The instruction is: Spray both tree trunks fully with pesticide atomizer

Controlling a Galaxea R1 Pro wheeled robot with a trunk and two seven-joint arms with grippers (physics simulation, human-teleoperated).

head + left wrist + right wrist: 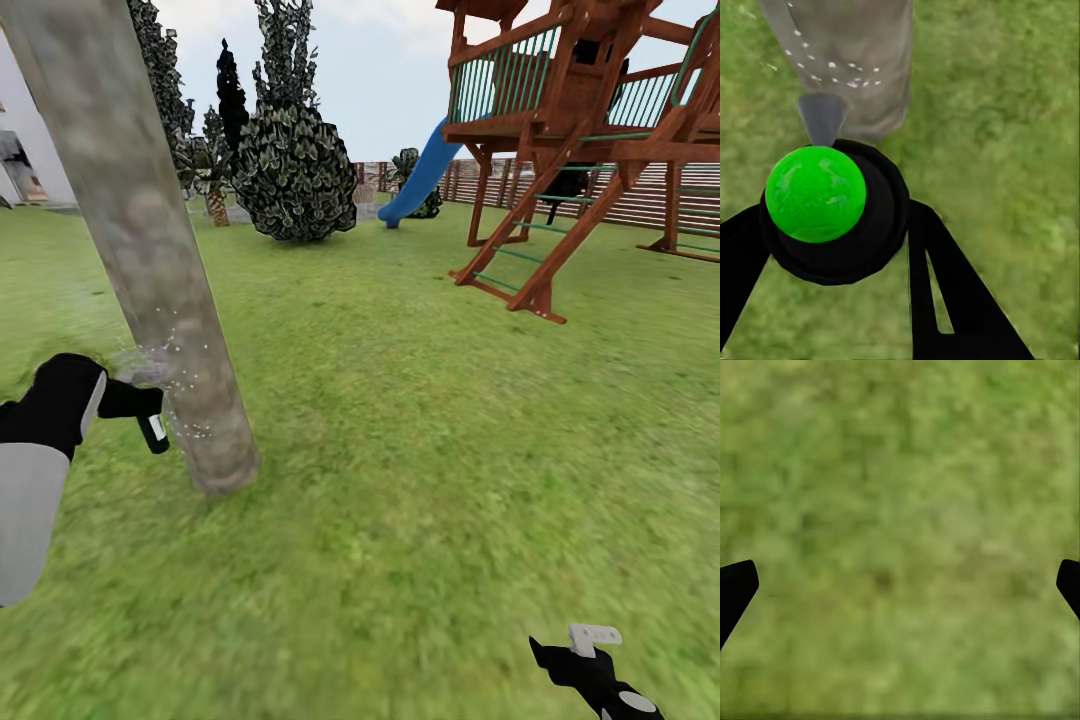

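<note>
**Spray bottle held close to the tree trunk**

The black right gripper (590, 660) is down low over the green grass lawn (420, 450). Its two fingers are spread wide apart, and in the right wrist view the black fingertips (735, 589) sit at the far edges with nothing but grass between them.

The black left gripper (125, 400) is on the robot's left side, low and just beside a tree. It is pinching the small black spray bottle with a white label and a green spot (152, 425). In the left wrist view, the bottle (832, 214) sits between the two black fingers (945, 292), with its round green spot facing the camera and its grey nozzle pointing at the trunk.

The smooth, grey-brown leaning tree trunk (150, 260) stands right in front of the bottle. Tiny white specks dot the bark near the nozzle, low down on the trunk. The trunk (847, 52) has a rounded base where it meets the grass.

Farther back is a round, dark green bush (295, 170), with tall dark trees behind it. To the right is a brown wooden play tower with green rails (570, 110) and a blue slide (425, 170). A brown slatted wooden fence (640, 195) runs behind them.
</note>
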